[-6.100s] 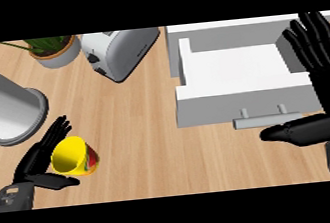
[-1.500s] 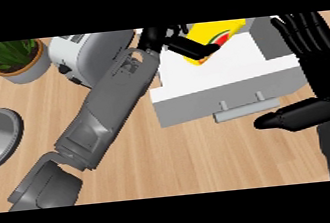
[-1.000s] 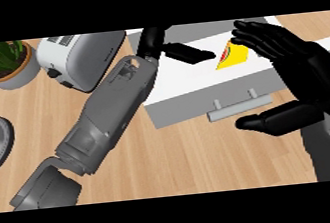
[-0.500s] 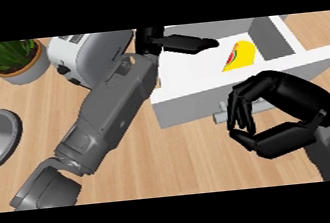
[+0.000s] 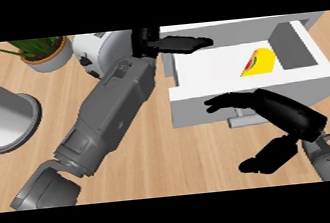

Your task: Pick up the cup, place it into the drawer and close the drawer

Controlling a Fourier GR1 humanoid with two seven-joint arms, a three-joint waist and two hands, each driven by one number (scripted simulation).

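2 hands show over the wooden counter (image 5: pixel 201 150). Nearest, the right hand (image 5: pixel 283 117) is released, holding nothing, its fingers stretched leftward against the white front panel of the drawer (image 5: pixel 225 85), thumb apart below. Beyond it the drawer stands open, and the yellow cup (image 5: pixel 258 62) lies inside near its right wall, free of both hands. Farther back, the left hand (image 5: pixel 172 44) hangs over the drawer's rear left corner, fingers straight, grasping nothing. A toaster (image 5: pixel 103 49), a potted plant (image 5: pixel 44 52) and a grey cylinder (image 5: pixel 2 116) sit leftward.
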